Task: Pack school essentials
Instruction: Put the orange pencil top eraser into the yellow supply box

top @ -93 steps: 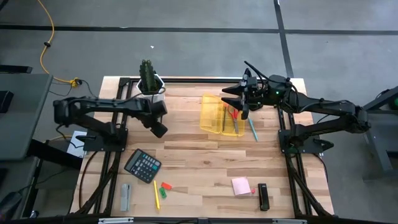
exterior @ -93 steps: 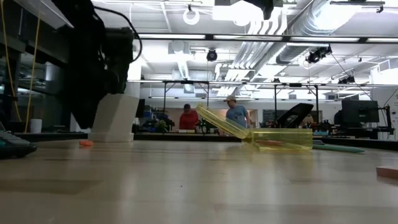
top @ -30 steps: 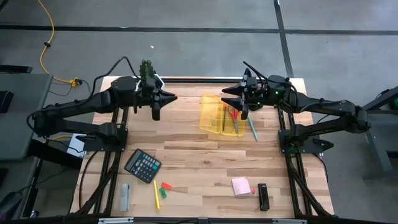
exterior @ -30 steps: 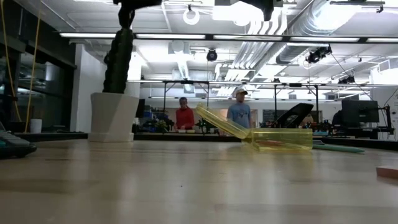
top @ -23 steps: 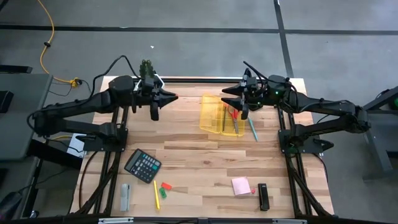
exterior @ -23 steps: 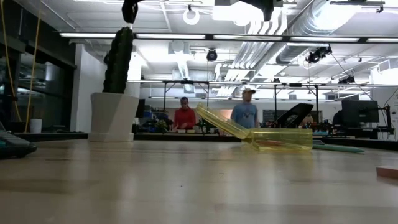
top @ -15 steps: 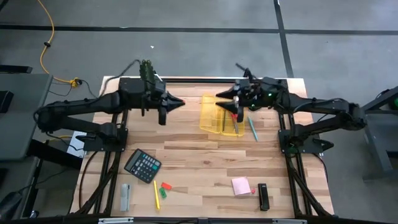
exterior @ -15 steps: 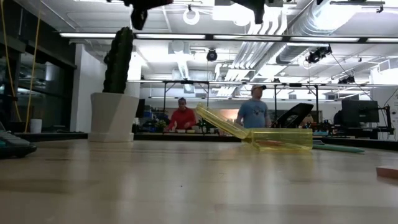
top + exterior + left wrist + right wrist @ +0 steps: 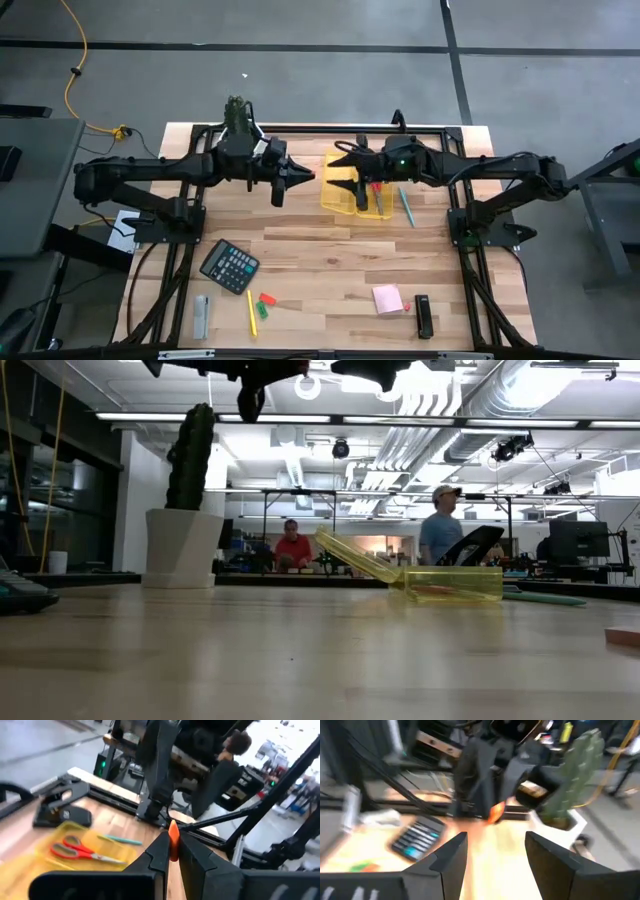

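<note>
My left gripper (image 9: 303,177) hangs above the table's far middle, shut on a small orange piece (image 9: 173,836). Facing it, my right gripper (image 9: 334,168) stands open over the left end of the open yellow see-through case (image 9: 358,186), with nothing between its fingers (image 9: 451,851). In the case lie red-handled scissors (image 9: 75,850). A teal pen (image 9: 406,207) rests on the table just right of the case. Near the front edge lie a yellow pencil (image 9: 251,310), green and orange-red pieces (image 9: 263,303) and a pink sticky-note pad (image 9: 388,299). My left gripper pinches the orange piece between its two fingertips (image 9: 159,851), and the piece's free end (image 9: 173,827) sticks out beyond them. The fingers lie about level and point toward the table's right side. The piece is lifted clear of the table.
A cactus in a white pot (image 9: 239,126) stands at the far edge behind the left arm. A dark calculator (image 9: 230,266) and a grey bar (image 9: 202,315) lie front left, a small dark object (image 9: 424,315) front right. Bare wood lies mid-table. People walk in the room behind.
Both grippers have moved toward each other over the far middle of the table, the left rising and the right sinking a little. The left has gone toward the right edge with the orange piece, past the cactus. The right has gone left over the case and rolled, staying open.
</note>
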Motion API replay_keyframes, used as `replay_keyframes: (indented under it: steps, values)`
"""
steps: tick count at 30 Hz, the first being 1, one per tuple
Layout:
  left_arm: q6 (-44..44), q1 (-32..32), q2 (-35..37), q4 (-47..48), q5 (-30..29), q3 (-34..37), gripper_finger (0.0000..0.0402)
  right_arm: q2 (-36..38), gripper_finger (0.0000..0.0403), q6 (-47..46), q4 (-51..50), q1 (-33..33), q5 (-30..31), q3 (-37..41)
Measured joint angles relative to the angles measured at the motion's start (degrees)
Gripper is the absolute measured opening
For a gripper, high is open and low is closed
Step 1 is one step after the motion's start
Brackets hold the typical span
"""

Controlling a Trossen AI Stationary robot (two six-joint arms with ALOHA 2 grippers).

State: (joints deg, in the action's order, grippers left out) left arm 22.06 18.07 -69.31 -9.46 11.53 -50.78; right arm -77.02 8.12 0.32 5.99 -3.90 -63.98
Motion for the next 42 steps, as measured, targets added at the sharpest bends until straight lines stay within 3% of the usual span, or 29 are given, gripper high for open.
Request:
replay_keyframes:
  steps: [3,7,15,27,42]
  values:
    - [6.75,0.72,-0.38,-1.99,0.01,0.00,0.0022,-0.58,0.0192,6.68,-1.39,-0.94,5.12,-1.00]
    - [15.85,1.70,-1.23,-6.03,-0.15,0.03,0.0022,-1.15,0.0192,12.66,-0.39,-1.94,7.63,-1.78]
    - [25.79,2.53,-1.45,-12.63,0.57,0.00,0.0022,-3.26,0.0192,14.90,4.51,-2.78,14.67,-1.71]
    - [30.46,2.35,-1.99,-12.99,3.52,0.00,0.0022,-4.68,0.0192,16.37,12.88,-2.63,11.60,-1.71]
    - [35.44,2.60,-4.60,-17.76,6.90,0.00,0.0022,-4.74,0.0192,14.88,11.23,-2.63,10.72,-1.69]
